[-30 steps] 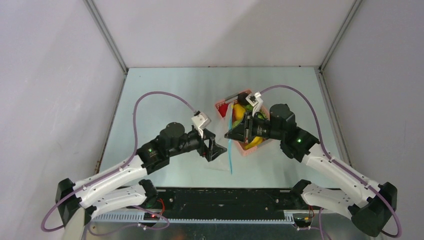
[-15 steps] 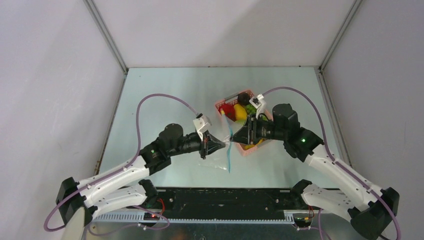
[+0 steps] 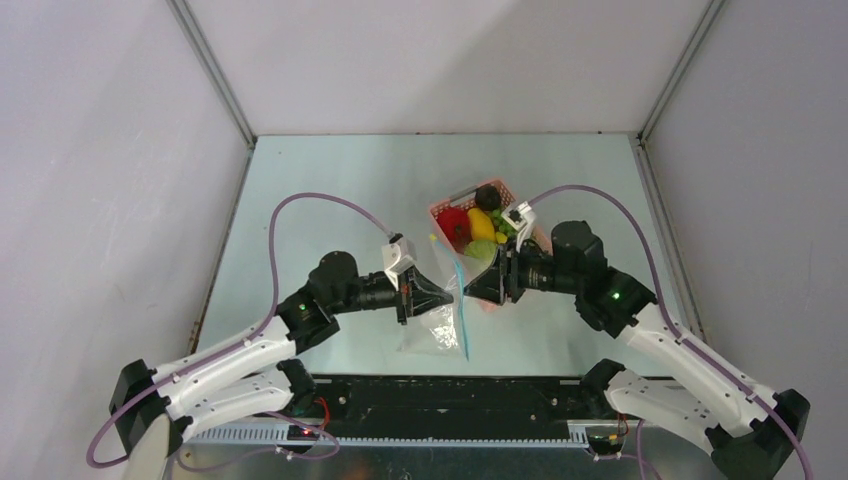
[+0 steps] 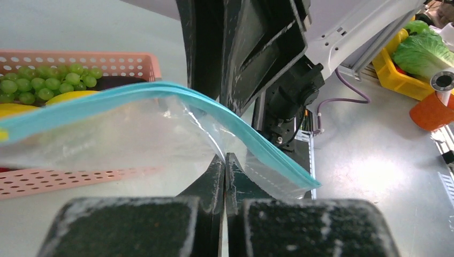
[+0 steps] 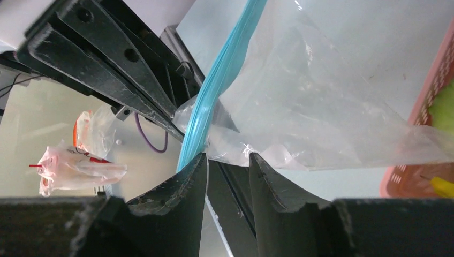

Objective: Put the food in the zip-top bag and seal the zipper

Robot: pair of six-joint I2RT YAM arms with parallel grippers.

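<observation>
Tabletop [image 3: 330,190] centre: left gripper [image 3: 446,291] and right gripper [image 3: 472,288] nose-to-nose at zip-top bag [image 3: 432,330].

One clear zip-top bag [image 3: 430,335], one pink basket [image 3: 436,210], one red fruit [image 3: 453,224], one dark round piece [image 3: 488,196]

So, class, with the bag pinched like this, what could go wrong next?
1. The left gripper pinches only a thin fold of the zip-top bag below the zipper; the floppy film could slip out.
2. The right gripper has its jaws apart, so the mouth may sag shut.
3. The food sits in the pink basket beside the right gripper, which might knock it.
</observation>
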